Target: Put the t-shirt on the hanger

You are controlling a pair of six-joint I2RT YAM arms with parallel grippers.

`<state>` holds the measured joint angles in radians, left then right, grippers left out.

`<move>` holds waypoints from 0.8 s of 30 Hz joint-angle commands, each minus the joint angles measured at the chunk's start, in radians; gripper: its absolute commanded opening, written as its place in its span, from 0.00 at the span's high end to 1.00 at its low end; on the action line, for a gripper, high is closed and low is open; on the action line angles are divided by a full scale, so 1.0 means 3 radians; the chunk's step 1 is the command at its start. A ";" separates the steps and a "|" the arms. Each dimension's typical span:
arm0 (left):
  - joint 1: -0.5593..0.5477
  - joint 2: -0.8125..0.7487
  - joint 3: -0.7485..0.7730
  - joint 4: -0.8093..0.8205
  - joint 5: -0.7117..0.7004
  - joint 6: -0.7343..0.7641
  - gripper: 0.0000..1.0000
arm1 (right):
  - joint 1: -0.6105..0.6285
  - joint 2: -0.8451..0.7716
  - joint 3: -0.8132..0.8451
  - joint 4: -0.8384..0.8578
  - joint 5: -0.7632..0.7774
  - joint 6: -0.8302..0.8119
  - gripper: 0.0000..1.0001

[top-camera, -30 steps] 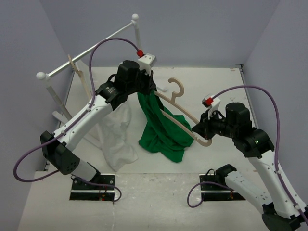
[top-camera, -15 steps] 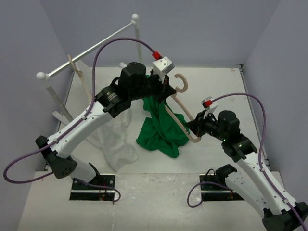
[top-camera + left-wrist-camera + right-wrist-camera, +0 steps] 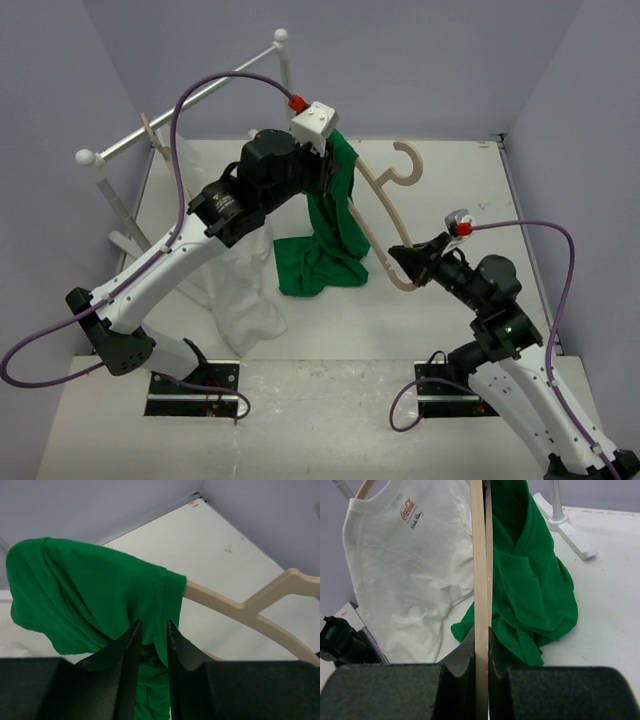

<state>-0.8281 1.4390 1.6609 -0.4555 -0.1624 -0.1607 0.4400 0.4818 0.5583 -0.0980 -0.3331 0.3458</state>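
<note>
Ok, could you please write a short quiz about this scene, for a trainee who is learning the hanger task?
1. True or false: the left end effector is shut on the t-shirt.
2. What does the right end effector hold? A) the hanger B) the t-shirt C) nothing
3. Fill in: the lower end of the t-shirt rests on the ___.

Key: 1 false; 2 A; 3 table.
</note>
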 commanded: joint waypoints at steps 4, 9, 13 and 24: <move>-0.0001 0.0250 -0.0157 0.0381 -0.0267 -0.0061 0.46 | 0.0002 0.0003 0.0414 0.0039 -0.0178 0.0080 1.00; -0.0001 0.0286 -0.0193 0.0496 -0.0072 -0.0098 0.34 | 0.0001 0.0010 0.0496 -0.0082 -0.0147 0.0044 1.00; 0.0000 0.0373 -0.0172 0.0447 -0.0301 -0.0093 0.45 | 0.0002 0.0020 0.0523 -0.0061 -0.0247 0.0072 1.00; 0.0003 0.0399 0.0040 0.0273 -0.0038 -0.0021 1.00 | 0.0006 0.0251 0.0533 -0.0143 -0.0016 -0.0011 1.00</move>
<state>-0.8278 1.5623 1.6020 -0.3689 -0.2428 -0.1867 0.4400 0.5263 0.6684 -0.2148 -0.3763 0.3624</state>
